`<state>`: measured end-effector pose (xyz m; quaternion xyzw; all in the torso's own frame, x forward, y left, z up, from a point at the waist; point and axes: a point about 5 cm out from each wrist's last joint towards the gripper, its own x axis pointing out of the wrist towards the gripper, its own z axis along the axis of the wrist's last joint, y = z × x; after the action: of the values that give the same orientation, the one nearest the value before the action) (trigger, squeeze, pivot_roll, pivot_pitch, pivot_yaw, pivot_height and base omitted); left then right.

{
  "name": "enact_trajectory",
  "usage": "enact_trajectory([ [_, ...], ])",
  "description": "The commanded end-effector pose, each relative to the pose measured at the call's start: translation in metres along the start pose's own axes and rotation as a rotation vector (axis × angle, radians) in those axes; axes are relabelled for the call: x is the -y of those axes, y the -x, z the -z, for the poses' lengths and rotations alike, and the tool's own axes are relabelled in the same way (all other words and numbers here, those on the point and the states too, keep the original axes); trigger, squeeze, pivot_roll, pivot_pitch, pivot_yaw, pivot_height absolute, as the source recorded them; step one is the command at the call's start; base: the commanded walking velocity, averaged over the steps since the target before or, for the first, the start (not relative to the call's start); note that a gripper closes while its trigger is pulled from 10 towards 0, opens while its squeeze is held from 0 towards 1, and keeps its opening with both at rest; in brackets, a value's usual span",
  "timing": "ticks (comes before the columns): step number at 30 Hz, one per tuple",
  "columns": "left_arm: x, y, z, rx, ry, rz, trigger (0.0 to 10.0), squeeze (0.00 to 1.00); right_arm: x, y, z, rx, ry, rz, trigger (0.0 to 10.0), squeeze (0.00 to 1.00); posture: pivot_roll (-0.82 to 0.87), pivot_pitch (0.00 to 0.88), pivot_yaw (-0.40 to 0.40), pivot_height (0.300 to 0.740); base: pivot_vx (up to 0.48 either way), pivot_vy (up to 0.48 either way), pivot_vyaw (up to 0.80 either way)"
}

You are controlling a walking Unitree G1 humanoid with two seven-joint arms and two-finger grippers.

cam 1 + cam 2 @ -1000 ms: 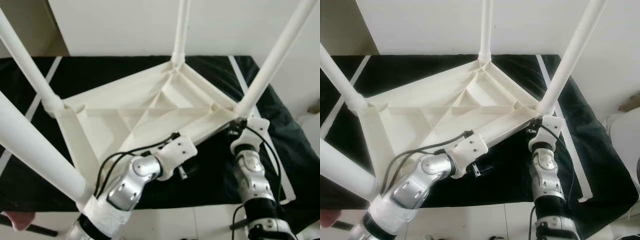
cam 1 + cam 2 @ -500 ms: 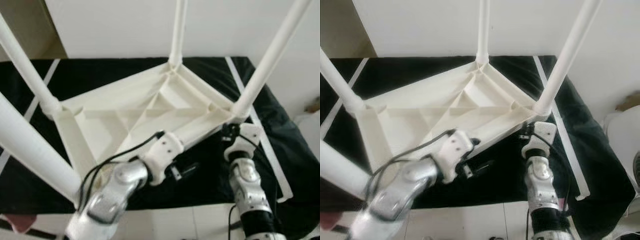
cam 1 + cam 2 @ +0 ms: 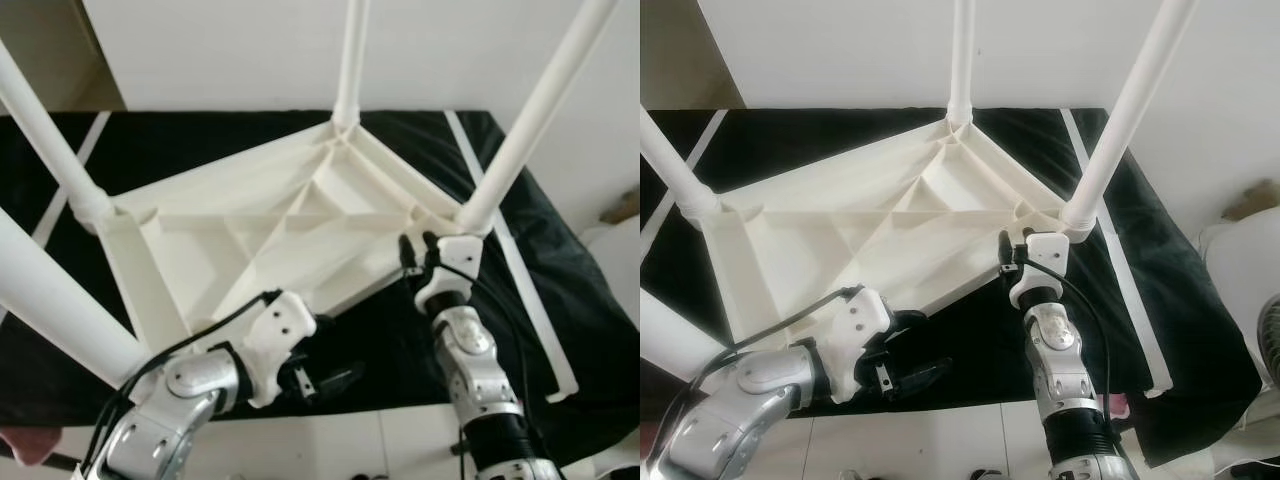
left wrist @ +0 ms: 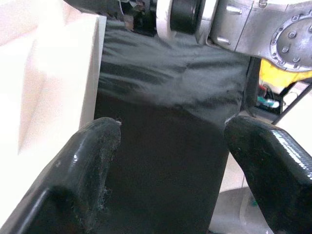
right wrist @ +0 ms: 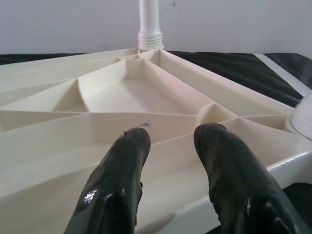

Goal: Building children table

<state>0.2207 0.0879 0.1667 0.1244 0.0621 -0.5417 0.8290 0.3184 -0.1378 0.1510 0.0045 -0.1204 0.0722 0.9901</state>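
Far left, two thick white legs [image 3: 50,310] of the upturned table [image 3: 870,235] rise out of frame, one very near the camera, one screwed into the table's left corner; the table lies top-down on a black cloth [image 3: 560,290] with white stripes, its ribbed underside facing up. Low and left of centre, the left gripper [image 3: 912,372] hangs just off the table's near edge, over the cloth; its fingers [image 4: 92,161] are spread wide with nothing between them, the pale table wall just beside one finger in the left wrist view. At the far corner a third leg [image 3: 350,60] stands upright against the white wall [image 3: 240,50]. Right of centre, the right gripper [image 5: 170,146] reaches up to the near-right edge of the table, beside the socket of the fourth leg [image 3: 1120,110]; its fingertips [image 5: 134,141] sit a little apart, poised over the rim, gripping nothing; whether they touch the plastic, cannot tell. Along the bottom runs pale tiled floor [image 3: 970,445].
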Motion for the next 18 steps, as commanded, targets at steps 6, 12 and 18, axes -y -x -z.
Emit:
enact_trajectory([
  [6, -0.003, 0.002, 0.024, -0.137, -0.079, 0.006, 10.0, 0.0, -0.01, 0.012, 0.017, -0.064, -0.024, -0.012, 10.0, 0.0, -0.07, 0.155, -0.006, 0.74, 0.0, 0.0, 0.0],
  [12, -0.034, -0.001, 0.037, -0.186, -0.159, -0.086, 10.0, 0.0, -0.014, 0.004, 0.012, -0.041, -0.039, -0.005, 10.0, 0.0, -0.07, 0.158, 0.003, 0.74, 0.0, 0.0, 0.0],
  [18, -0.063, 0.002, 0.029, -0.148, -0.187, -0.189, 10.0, 0.0, -0.012, 0.002, 0.01, -0.037, -0.037, 0.003, 10.0, 0.0, -0.08, 0.158, 0.015, 0.74, 0.0, 0.0, 0.0],
])
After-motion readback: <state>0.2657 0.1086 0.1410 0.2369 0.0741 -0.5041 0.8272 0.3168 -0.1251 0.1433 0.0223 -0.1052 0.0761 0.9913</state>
